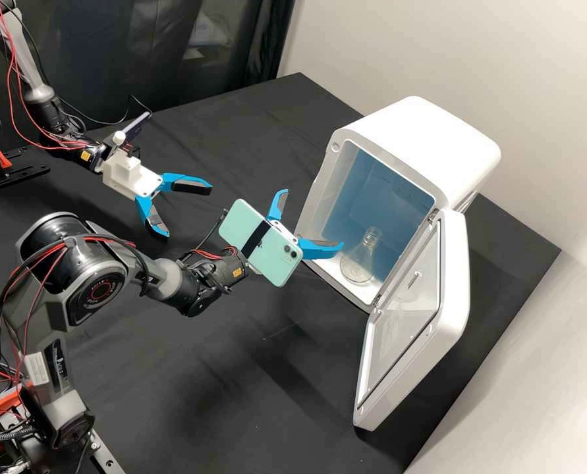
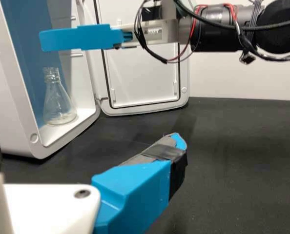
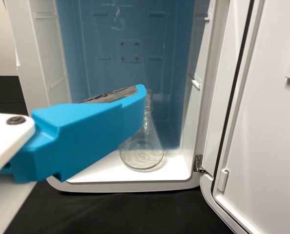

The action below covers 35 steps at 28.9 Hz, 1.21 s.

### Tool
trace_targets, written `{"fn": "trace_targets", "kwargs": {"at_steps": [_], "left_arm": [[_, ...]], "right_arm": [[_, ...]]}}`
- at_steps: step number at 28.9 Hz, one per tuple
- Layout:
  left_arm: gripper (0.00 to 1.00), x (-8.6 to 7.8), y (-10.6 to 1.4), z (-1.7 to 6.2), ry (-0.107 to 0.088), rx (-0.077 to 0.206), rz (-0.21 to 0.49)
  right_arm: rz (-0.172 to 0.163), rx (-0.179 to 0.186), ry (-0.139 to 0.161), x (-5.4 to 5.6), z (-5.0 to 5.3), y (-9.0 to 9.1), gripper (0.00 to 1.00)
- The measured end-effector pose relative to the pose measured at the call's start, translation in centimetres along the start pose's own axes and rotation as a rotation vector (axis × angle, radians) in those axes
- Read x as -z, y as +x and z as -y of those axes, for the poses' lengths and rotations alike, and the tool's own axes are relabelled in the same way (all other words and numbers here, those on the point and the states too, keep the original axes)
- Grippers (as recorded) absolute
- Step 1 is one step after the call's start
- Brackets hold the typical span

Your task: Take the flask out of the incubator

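A clear glass flask (image 1: 362, 258) stands upright on the floor of the white incubator (image 1: 425, 138), whose inside is blue and whose door (image 1: 418, 316) hangs wide open. My right gripper (image 1: 303, 227) is open and hovers just outside the opening, a short way from the flask, with nothing between its fingers. In the right wrist view one blue finger (image 3: 86, 131) partly covers the flask (image 3: 142, 148). My left gripper (image 1: 186, 210) is open and empty, farther back over the bench. The left wrist view shows the flask (image 2: 57, 100) in the chamber and the right arm's finger (image 2: 81, 38) above it.
The open door (image 3: 267, 122) stands to the right of the opening, hinged at that side. A mint-green phone (image 1: 261, 242) is strapped to the right arm's wrist. The black bench (image 1: 253, 368) is bare in front of the incubator. Dark curtains hang behind the arms.
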Motion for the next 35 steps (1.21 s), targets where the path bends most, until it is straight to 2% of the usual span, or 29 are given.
{"fn": "trace_targets", "kwargs": {"at_steps": [2, 8, 15, 17, 20, 23, 25, 29, 31, 35], "left_arm": [[1.00, 0.0, 0.0, -0.09, 0.001, -0.010, 0.005], [1.00, -0.2, -0.4, -0.23, 0.004, -0.016, 0.011], [1.00, -0.3, -0.6, -0.24, 0.013, -0.013, 0.025], [1.00, -0.3, -0.6, -0.24, 0.013, -0.013, 0.025], [1.00, -0.3, -0.6, -0.25, 0.014, -0.013, 0.025], [1.00, -0.2, -0.6, -0.27, 0.016, -0.013, 0.023], [1.00, -0.1, -0.6, -0.27, 0.016, -0.013, 0.022], [1.00, -0.1, -0.6, -0.27, 0.016, -0.013, 0.022], [1.00, -0.1, -0.6, -0.27, 0.016, -0.013, 0.022], [1.00, -0.1, -0.6, -0.27, 0.015, -0.013, 0.022]], "right_arm": [[0.000, 0.000, 0.000, 0.0, 0.0, 0.0, 1.00], [0.000, 0.000, 0.000, 0.0, 0.0, 0.0, 1.00], [0.000, 0.000, 0.002, 0.0, 0.0, 0.0, 1.00], [-0.011, -0.013, 0.003, -0.1, 0.0, 0.1, 1.00], [-0.025, -0.026, -0.007, -0.3, 0.2, 0.3, 1.00], [-0.033, -0.035, -0.037, -0.8, 0.6, 0.3, 1.00], [-0.024, -0.028, -0.058, -1.4, 1.2, 0.4, 1.00], [0.002, -0.004, -0.079, -2.4, 2.1, 0.7, 1.00], [0.024, 0.007, -0.076, -3.0, 2.6, 0.8, 1.00], [0.039, 0.008, -0.072, -3.5, 2.9, 1.3, 1.00]]}}
